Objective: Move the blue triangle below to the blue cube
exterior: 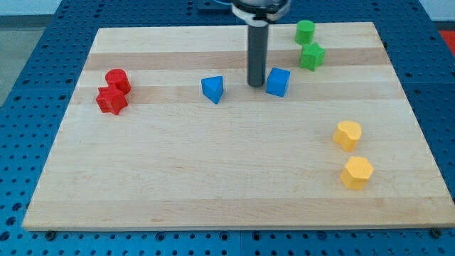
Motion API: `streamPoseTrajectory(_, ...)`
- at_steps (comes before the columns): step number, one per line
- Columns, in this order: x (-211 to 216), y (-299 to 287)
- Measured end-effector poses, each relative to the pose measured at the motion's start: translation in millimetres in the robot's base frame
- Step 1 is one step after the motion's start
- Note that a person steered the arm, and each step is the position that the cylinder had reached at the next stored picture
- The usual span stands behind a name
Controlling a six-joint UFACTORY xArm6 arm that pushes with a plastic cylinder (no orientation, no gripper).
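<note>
Blue cube (278, 82) sits just beside my tip (255, 85), a jawless end effector; a sideways slip could displace it instead of the blue triangle (212, 89).

No text, label, brand, number or sign can be read anywhere in the view. The wooden table (234, 192) shows only its grain, and the coloured blocks on it have plain faces.
</note>
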State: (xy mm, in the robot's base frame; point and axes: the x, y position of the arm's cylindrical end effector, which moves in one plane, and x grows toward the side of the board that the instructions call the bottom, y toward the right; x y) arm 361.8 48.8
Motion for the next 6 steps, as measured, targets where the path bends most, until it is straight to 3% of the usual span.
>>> streamPoseTrajectory(2, 15, 57)
streamPoseTrajectory(3, 12, 24)
streamPoseTrajectory(4, -45, -48)
streamPoseTrajectory(5, -65, -84)
streamPoseTrajectory(6, -65, -85)
